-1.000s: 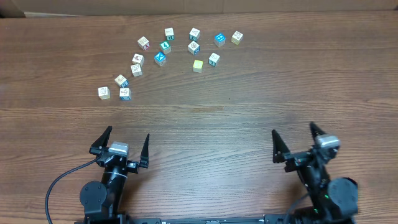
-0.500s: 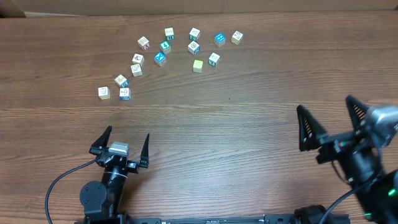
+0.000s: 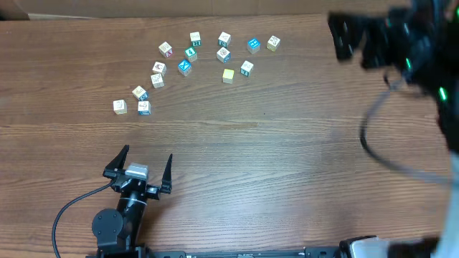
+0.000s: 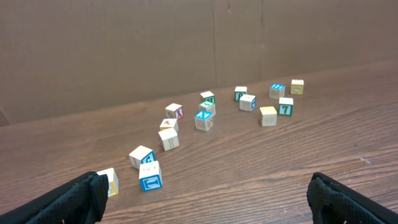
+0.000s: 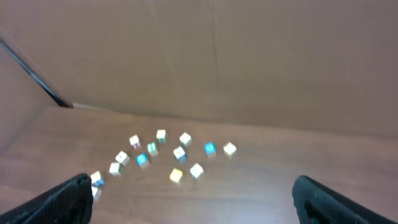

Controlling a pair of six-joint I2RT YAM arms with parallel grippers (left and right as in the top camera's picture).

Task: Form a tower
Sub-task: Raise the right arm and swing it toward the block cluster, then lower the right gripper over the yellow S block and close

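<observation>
Tower not started: every cube [image 3: 223, 54] sits loose, nothing stacked.

No tower anywhere on the bench [image 3: 287, 143]. A dozen-odd cubes lie one layer deep in a rough arc at the far side, left of centre. That includes the yellow-green cube [image 3: 228, 74] and a blue cube [image 3: 252, 45], both near the right end of the arc. Left gripper [image 3: 148, 153] is at the near edge with jaws wide apart, empty, well clear of the cubes. Right gripper [image 3: 358, 36] is up over the far right, blurred overhead, but its wrist view shows the jaws spread with nothing between them. My read: zero done. Still to do: the first pick, choosing a base spot, and every stacking move.
</observation>
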